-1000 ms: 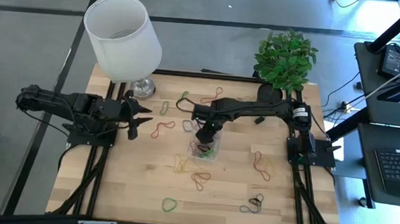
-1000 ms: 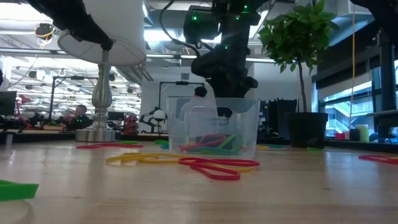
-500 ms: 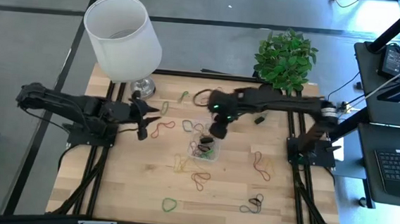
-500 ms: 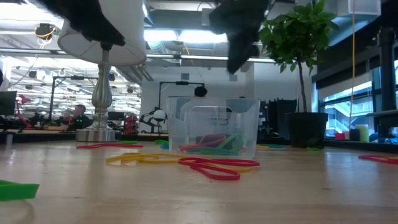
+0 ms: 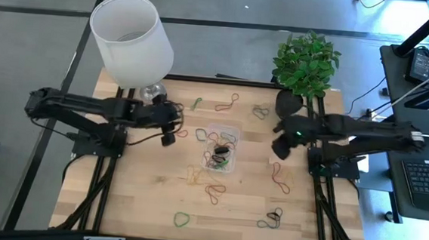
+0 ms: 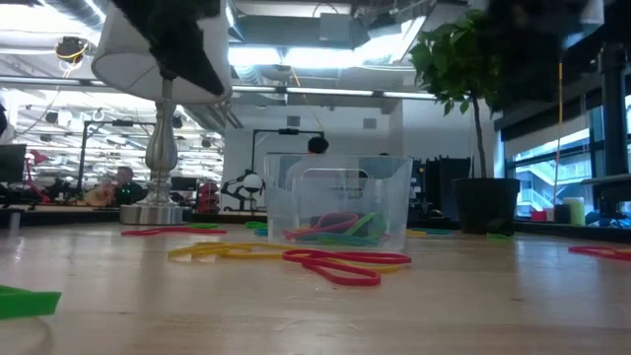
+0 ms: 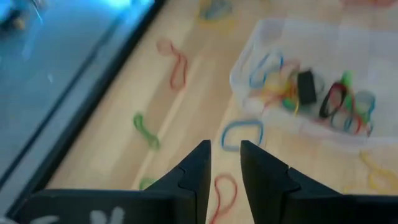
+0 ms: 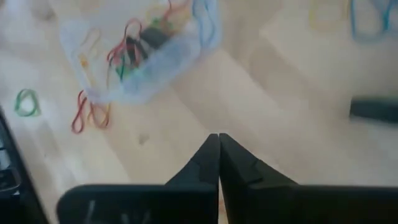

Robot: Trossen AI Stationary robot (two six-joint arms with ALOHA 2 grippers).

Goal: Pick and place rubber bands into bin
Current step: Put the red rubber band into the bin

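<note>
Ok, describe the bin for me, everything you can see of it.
The bin is a small, clear plastic rectangular tray with rounded corners and low see-through walls. It stands flat and upright near the middle of the wooden table, open at the top. Inside lies a tangle of rubber bands in red, green, yellow and blue, plus a small black piece. More bands lie around it on the table. Neither gripper touches it.

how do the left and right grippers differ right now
The left gripper sits left of the bin, near a red band; the right gripper is off to the bin's right over bare wood. The left gripper's fingers stand slightly apart, while the right's are pressed together with nothing between. Both are dark and hold no band.
</note>
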